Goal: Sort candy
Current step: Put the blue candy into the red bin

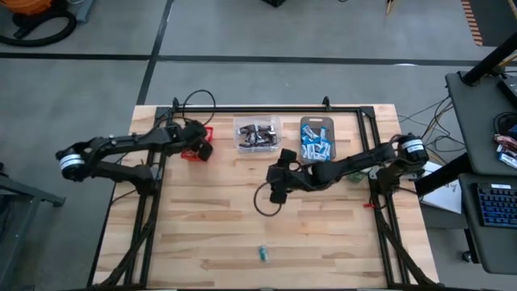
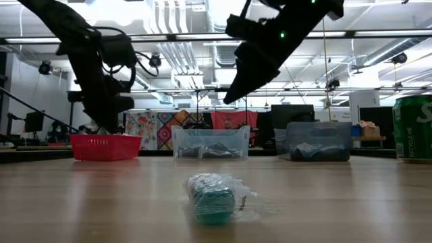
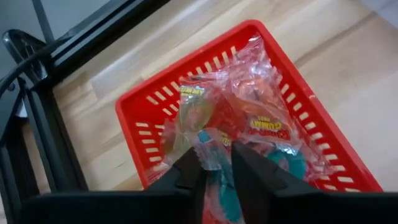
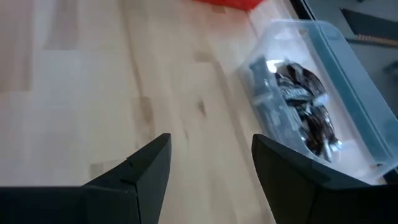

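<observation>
The left gripper [image 3: 214, 171] hangs over the red bin [image 1: 196, 142] near the desk's far left corner, its 2 fingers [image 3: 186, 174] drawn close together with a green sweet in clear wrap [image 3: 219, 196] showing in the narrow gap; it looks pinched between them, though the wrist view is too tight to be sure the pads bear on it. Under those fingers the red bin holds a heap of small red and green candy [image 3: 249, 124] in crinkled clear wrappers. The right gripper [image 4: 211, 165] is released, its jaws part open and holding nothing, hanging above bare wood near the middle of the desk [image 1: 210, 234], just in front of the clear bin [image 1: 257, 133]. That clear bin sits at the far edge beside the red one and contains dark brown-black candy [image 4: 305, 118]. Next along the far edge, toward the right corner, the grey bin [image 1: 317, 139] holds blue-and-white candy [image 1: 315, 147]. 1 loose green sweet in a clear wrapper [image 2: 214, 198] lies alone close to the desk's near edge, well apart from all 3 bins and from both grippers. A green can [image 2: 413, 128] stands near the right edge of the desk.
</observation>
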Robot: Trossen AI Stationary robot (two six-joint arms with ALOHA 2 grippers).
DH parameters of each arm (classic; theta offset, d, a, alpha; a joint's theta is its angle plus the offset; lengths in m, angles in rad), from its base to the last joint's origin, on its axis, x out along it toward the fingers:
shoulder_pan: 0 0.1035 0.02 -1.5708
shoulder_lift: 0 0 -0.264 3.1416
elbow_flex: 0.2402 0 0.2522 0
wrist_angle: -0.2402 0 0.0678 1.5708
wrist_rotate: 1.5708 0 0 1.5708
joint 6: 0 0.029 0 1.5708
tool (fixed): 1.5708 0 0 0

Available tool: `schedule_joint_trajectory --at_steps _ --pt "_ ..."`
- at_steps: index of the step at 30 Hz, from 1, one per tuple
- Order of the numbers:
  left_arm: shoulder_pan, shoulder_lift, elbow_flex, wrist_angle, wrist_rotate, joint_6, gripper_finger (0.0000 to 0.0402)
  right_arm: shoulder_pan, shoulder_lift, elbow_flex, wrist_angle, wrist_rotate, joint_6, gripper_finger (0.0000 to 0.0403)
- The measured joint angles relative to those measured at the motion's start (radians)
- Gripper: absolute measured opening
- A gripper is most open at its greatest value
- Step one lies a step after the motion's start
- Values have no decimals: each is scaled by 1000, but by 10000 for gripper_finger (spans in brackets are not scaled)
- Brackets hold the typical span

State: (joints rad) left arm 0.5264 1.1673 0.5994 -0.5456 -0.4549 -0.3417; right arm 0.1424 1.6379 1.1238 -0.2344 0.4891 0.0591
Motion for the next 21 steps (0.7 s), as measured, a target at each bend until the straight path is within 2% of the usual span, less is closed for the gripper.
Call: schedule_joint_trajectory --at_steps 5,9,11,15,18,21 --pt "-11 13 17 1 -5 38 107 -52 0 -36 48 -83 31 217" --pt "-26 -2 37 -6 -3 65 145 -83 0 -66 131 -239 79 217" --pt "-52 -24 50 -6 15 88 159 -88 0 -63 149 -364 211 217" --pt "-116 -73 56 -8 26 100 177 -72 0 -28 140 -611 641 217" --pt "-172 -113 46 -4 -15 108 183 3 21 3 148 -664 878 217" --pt "-222 -148 44 18 -36 124 185 86 54 70 81 -680 1071 216"
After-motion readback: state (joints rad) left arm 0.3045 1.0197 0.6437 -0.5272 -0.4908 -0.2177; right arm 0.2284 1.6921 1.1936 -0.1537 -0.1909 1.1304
